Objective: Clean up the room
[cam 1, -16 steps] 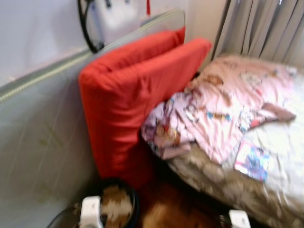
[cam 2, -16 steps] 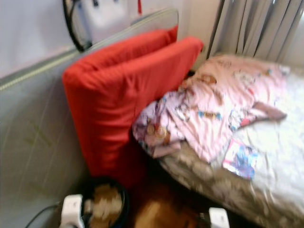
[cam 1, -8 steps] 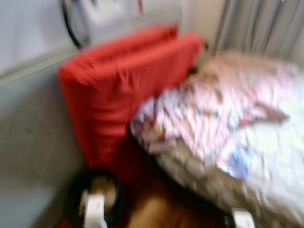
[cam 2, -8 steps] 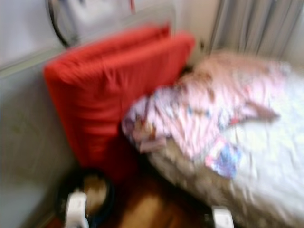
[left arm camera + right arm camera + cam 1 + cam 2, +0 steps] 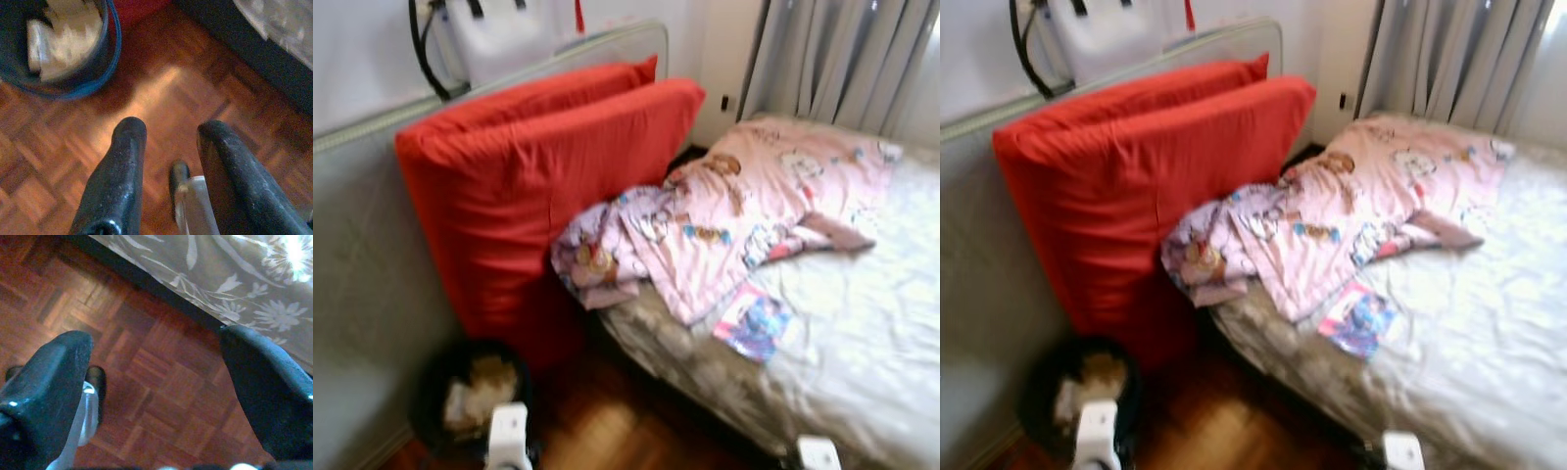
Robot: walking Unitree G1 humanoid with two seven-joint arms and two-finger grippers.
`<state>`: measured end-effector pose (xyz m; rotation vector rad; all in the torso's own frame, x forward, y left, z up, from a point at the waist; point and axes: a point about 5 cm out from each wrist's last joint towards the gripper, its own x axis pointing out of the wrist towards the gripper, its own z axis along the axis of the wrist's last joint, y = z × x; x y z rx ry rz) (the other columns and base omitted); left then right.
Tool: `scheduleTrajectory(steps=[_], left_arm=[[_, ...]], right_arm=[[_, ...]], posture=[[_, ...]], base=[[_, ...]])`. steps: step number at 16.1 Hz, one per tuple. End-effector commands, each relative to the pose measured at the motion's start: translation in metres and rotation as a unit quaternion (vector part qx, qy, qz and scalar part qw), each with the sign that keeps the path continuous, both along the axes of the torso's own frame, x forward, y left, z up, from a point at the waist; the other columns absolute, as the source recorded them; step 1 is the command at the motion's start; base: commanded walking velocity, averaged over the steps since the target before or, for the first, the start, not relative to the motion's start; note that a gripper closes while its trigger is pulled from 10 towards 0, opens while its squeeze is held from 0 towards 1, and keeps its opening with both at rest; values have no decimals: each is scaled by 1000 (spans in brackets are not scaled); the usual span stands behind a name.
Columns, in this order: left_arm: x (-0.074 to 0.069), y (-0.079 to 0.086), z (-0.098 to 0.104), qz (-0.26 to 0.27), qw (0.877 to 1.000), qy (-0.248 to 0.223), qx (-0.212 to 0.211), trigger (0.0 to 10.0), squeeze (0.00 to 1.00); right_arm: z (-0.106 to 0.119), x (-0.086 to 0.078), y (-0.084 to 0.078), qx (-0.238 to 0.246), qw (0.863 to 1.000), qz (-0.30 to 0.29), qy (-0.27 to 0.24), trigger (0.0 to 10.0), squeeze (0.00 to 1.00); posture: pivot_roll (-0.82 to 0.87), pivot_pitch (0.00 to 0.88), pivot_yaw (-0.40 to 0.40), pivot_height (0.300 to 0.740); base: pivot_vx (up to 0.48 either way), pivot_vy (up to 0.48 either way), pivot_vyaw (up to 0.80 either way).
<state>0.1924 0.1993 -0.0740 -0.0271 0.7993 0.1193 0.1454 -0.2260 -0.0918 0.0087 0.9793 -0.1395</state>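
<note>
A crumpled pink printed blanket [image 5: 724, 215] lies across the left end of the bed [image 5: 862, 333], one corner hanging over the edge. Beside it on the white sheet rests a small colourful booklet [image 5: 751, 322]. Two big red cushions [image 5: 538, 186] stand on edge between the bed and a grey padded panel [image 5: 362, 274]. On the parquet below them stands a dark round bin [image 5: 111, 54] holding crumpled paper [image 5: 68, 34]. My left gripper [image 5: 171, 129] hangs open over the floor close to the bin. My right gripper [image 5: 156, 347] hangs open over the floor by the bed's flowered valance [image 5: 234, 289].
A white bag with a black strap [image 5: 494, 39] sits on top of the grey panel. Grey curtains [image 5: 842, 59] hang behind the bed. A strip of wooden floor [image 5: 607, 431] runs between the bin and the bed. My white wrists [image 5: 507, 436] show at the lower edge.
The whole picture has slid left and sharpened, so the camera has turned right and moved; more of the bed and the bin shows. Nothing in the room has moved itself.
</note>
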Motion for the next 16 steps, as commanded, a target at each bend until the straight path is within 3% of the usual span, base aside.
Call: scheduleTrajectory(steps=[1, 6, 12, 16], left_arm=[[2, 2, 1, 1, 1000, -1, 4, 10000, 0], [2, 1, 1, 1, 1000, -2, 2, 10000, 0], [2, 0, 1, 0, 1000, -2, 2, 10000, 0], [2, 1, 1, -1, 1000, -2, 2, 10000, 0]], right_arm=[[1, 2, 0, 0, 1000, 2, -1, 10000, 0], [1, 2, 0, 0, 1000, 1, -1, 10000, 0], [1, 2, 0, -1, 1000, 0, -5, 10000, 0], [0, 1, 0, 1, 1000, -1, -1, 10000, 0]], posture=[[0, 0, -4, 740], [-1, 0, -5, 740], [-6, 0, -4, 740], [-8, 0, 0, 740]], base=[[0, -300, 0], [0, -299, -735], [0, -301, 0], [0, -301, -697]])
